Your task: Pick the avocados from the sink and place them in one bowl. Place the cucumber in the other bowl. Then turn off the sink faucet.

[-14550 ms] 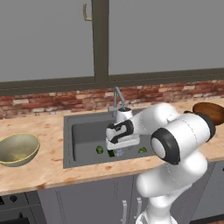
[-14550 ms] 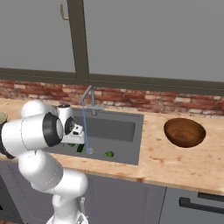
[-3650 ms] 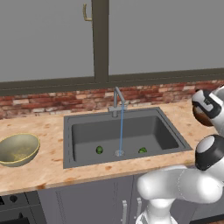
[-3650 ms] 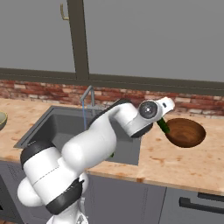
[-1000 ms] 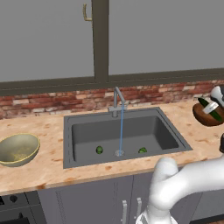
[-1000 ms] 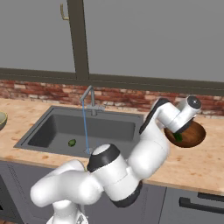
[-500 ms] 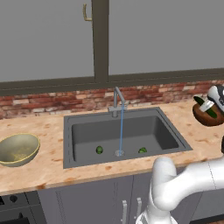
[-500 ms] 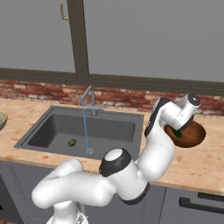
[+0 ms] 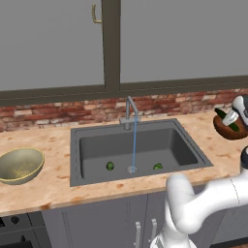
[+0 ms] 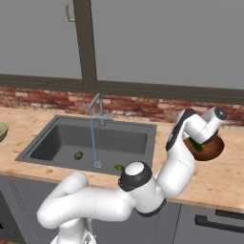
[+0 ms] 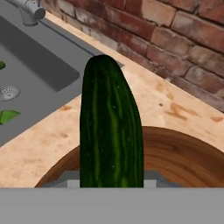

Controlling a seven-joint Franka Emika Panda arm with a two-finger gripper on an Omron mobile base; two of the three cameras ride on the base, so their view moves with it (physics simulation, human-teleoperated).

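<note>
the arm was stretched out to about three o'clock of the sink (image 9: 77,145), and the gripper (image 9: 231,117) hung right over the dark brown bowl (image 10: 209,148) on the counter (image 9: 48,184). its fingers were clamped on the cucumber (image 11: 110,127), which stood nearly straight out from the hand with its far end past the bowl's rim, pointing toward the brick wall (image 11: 183,35). in the left base view a dark green sliver lay across the bowl's mouth, so the cucumber looked poised above it rather than resting inside.

to my eye the step in hand was the drop, and it wanted care. the cucumber was long against that bowl, so i'd have lowered the hand and tipped the free end down toward the bowl's middle before letting go; released from that height it could have struck the rim and rolled off toward twelve o'clock. a slow opening would have been best, then a straight lift clear.

back in the sink the two avocados (image 9: 110,166) sat on the floor, one at nine o'clock of the drain (image 9: 131,169) and the other at three. the faucet (image 9: 130,110) at the basin's twelve o'clock edge ran a thin stream onto the drain. the olive bowl (image 9: 19,165) waited well apart on the counter, out at nine o'clock of the sink.
</note>
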